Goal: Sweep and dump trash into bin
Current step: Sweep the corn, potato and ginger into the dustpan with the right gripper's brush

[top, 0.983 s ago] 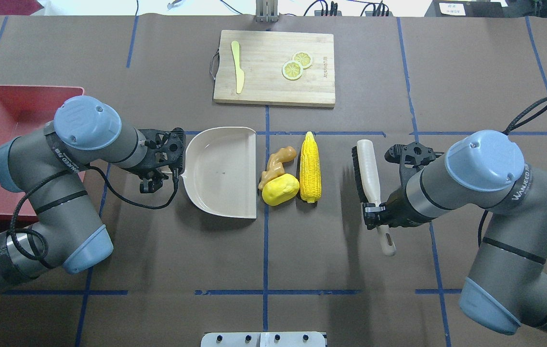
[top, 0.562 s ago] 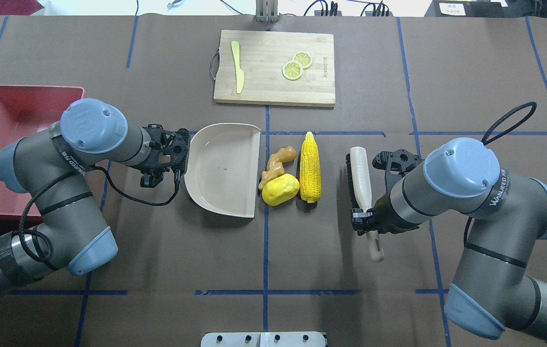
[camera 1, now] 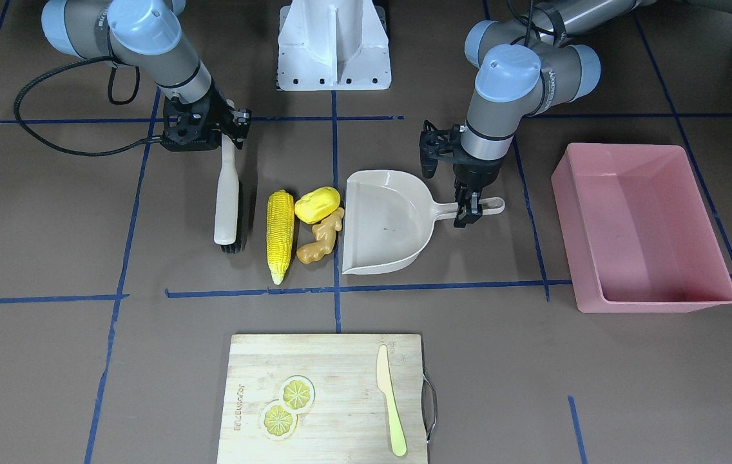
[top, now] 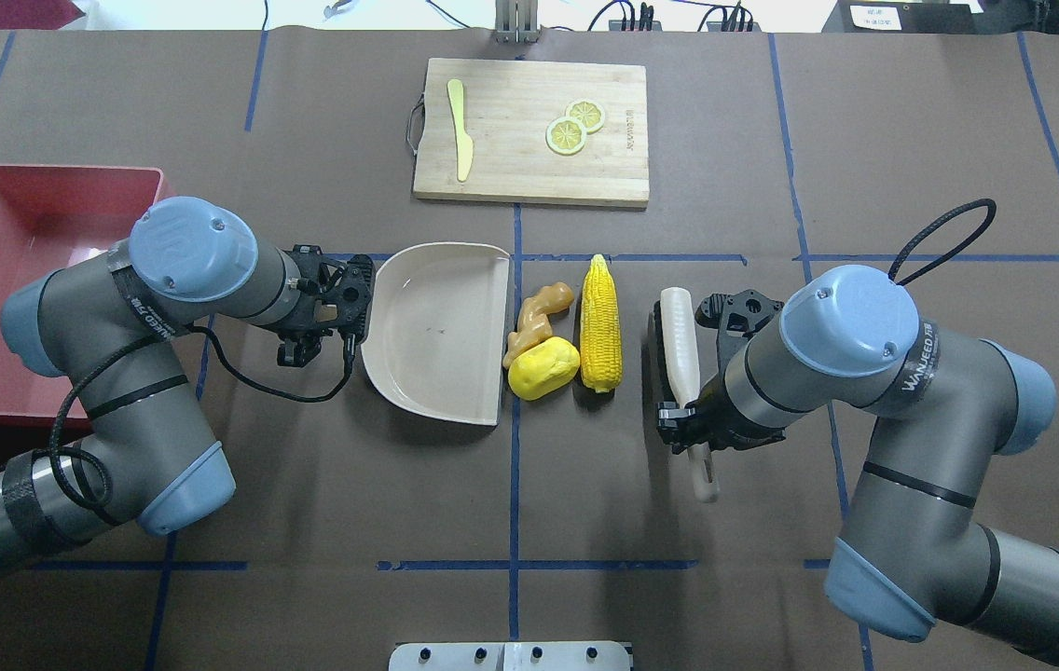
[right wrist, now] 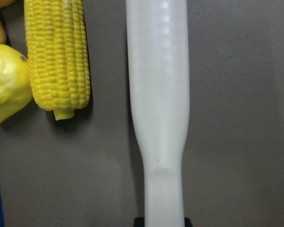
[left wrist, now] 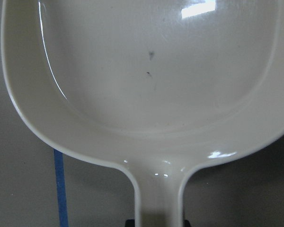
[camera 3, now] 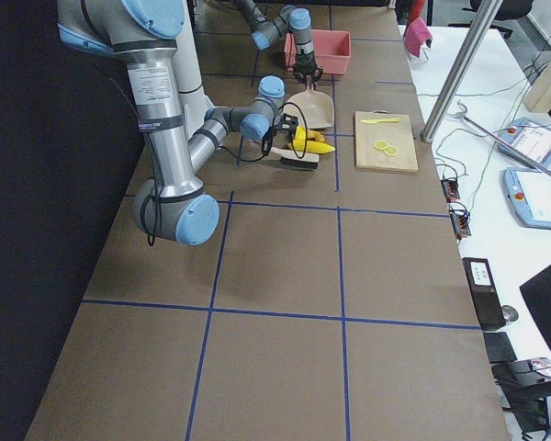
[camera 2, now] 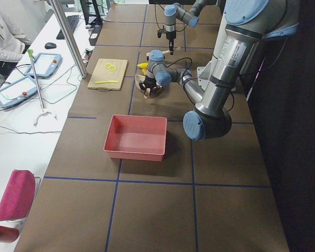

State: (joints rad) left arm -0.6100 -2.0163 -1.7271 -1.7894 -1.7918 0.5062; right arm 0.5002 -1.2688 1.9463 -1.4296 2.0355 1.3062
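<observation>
The trash lies mid-table: a corn cob (top: 601, 326) (camera 1: 279, 233) (right wrist: 57, 56), a rounded yellow lump (top: 543, 367) (camera 1: 317, 203) and a tan ginger piece (top: 539, 317) (camera 1: 321, 245). My left gripper (top: 343, 312) (camera 1: 469, 209) is shut on the handle of the beige dustpan (top: 436, 331) (left wrist: 146, 71), whose open edge stands right beside the ginger and lump. My right gripper (top: 693, 429) (camera 1: 227, 132) is shut on the handle of a white brush (top: 679, 345) (right wrist: 158, 94), which lies parallel to the corn, a small gap away. The pink bin (top: 17, 214) (camera 1: 643, 225) sits at my far left.
A wooden cutting board (top: 529, 130) at the table's far side carries a yellow-green knife (top: 460, 130) and two lemon slices (top: 574, 126). Black cables loop from both wrists. The robot's white base mount (camera 1: 334, 45) stands at the near edge.
My right gripper has carried the brush leftward, closer to the corn. My left gripper has pushed the dustpan slightly right, toward the ginger and lump. The trash has not moved.
</observation>
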